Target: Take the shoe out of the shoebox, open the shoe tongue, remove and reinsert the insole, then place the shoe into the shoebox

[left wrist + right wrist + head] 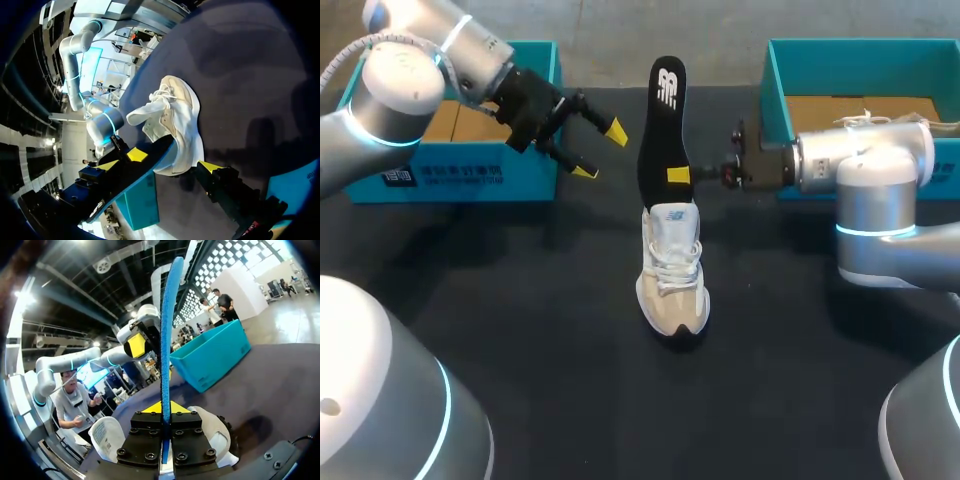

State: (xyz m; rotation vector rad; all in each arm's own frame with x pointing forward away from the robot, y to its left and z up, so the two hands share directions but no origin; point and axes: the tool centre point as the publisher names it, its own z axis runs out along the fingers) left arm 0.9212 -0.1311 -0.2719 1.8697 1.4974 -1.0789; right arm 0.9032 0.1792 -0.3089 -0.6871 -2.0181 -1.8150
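Note:
A white and beige shoe (671, 285) stands on the black table, toe toward the front edge. A black insole (663, 120) rises upright from its opening. My right gripper (682, 176) reaches in from the right and is shut on the insole's lower half. In the right wrist view the insole (166, 335) shows edge-on with a blue underside, clamped in the right gripper (163, 412), with the shoe (212, 432) below. My left gripper (595, 150) hangs open left of the insole, apart from it. In the left wrist view the left gripper (159, 166) faces the shoe (177, 125) and the insole (132, 175).
A teal shoebox (520, 165) stands at the back left, just behind my left gripper. A second teal shoebox (778, 90) stands at the back right, behind my right arm. Bare black table lies in front of the shoe.

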